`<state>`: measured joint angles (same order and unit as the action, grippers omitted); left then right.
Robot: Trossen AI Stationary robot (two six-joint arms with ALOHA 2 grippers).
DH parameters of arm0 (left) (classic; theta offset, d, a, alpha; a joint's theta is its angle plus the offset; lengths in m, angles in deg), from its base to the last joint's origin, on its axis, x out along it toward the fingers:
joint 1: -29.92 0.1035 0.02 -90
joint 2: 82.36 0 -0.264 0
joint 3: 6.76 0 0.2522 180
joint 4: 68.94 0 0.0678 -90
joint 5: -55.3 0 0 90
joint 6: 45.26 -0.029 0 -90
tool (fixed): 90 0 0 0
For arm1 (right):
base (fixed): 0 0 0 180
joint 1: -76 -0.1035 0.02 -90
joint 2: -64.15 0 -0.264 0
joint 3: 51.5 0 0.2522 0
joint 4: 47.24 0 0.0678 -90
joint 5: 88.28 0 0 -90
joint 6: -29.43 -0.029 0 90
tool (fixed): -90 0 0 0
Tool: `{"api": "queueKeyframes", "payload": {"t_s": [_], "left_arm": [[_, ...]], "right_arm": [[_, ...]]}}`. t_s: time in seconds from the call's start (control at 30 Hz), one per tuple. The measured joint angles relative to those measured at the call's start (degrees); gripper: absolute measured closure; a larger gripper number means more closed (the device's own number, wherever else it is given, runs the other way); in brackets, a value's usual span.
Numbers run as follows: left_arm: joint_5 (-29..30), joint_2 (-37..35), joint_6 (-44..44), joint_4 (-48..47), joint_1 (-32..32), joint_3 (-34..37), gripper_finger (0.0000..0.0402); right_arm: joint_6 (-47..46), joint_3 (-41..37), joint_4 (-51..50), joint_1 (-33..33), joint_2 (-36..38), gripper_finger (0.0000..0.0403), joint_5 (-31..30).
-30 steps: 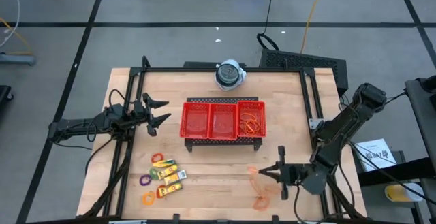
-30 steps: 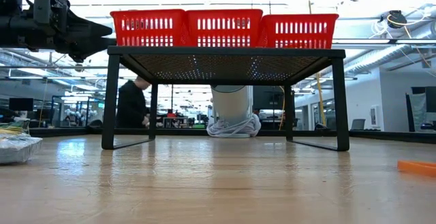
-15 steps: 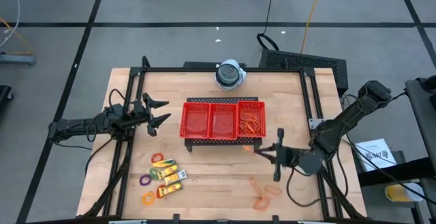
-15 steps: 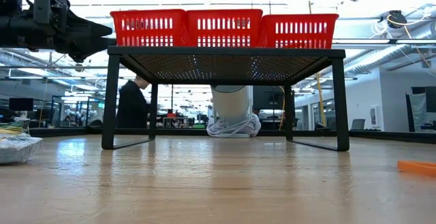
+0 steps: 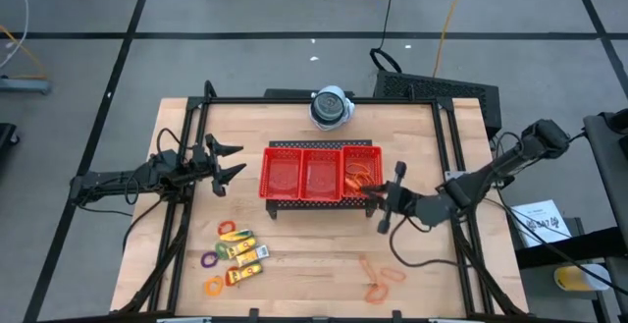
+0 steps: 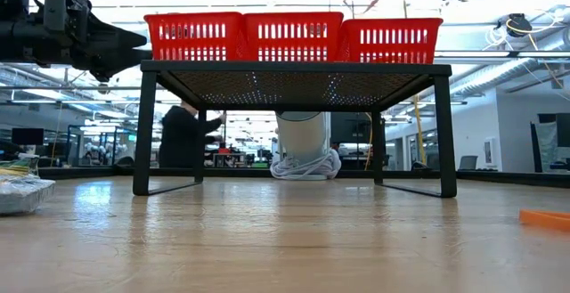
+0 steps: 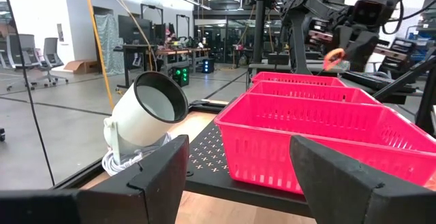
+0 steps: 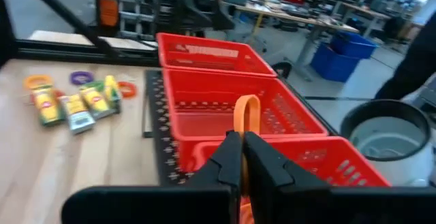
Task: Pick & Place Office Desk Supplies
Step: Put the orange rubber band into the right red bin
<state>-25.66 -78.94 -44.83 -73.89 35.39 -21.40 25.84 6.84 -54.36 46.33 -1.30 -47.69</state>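
Right gripper (image 5: 371,193) hovers at the near right corner of the red mesh tray (image 5: 319,173), its fingers pinched together on a thin orange rubber band (image 8: 246,118) whose loop stands up above the fingertips. Well apart at the table's left side, the left gripper (image 5: 228,161) waits with its fingers spread and nothing between them.

Pale wooden planks make up the table (image 5: 294,254), which is framed by black rails and stands on a grey floor with dark seam lines. Beyond it, the low view shows an open workshop with bright ceiling lights and a person (image 6: 183,134) at a bench.

A round white device (image 5: 331,107) sits behind the tray. More orange bands (image 5: 359,178) lie in the tray's right compartment, and three (image 5: 381,280) lie on the near right planks. Yellow packets (image 5: 243,254) and coloured rings (image 5: 210,260) are clustered near the front left.
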Motion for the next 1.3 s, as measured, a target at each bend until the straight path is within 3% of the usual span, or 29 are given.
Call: {"api": "queueKeyframes", "payload": {"t_s": [0.57, 1.3], "left_arm": [[0.0, 0.0, 0.0, 0.0, 0.0, 0.0, 0.0135], [0.0, 0.0, 0.0, 0.0, 0.0, 0.0, 0.0135]], "right_arm": [[0.0, 0.0, -6.1, 7.4, 3.9, 0.0401, 0.0], [0.2, 0.0, -9.1, 8.4, 4.5, 0.0401, 0.0]]}}
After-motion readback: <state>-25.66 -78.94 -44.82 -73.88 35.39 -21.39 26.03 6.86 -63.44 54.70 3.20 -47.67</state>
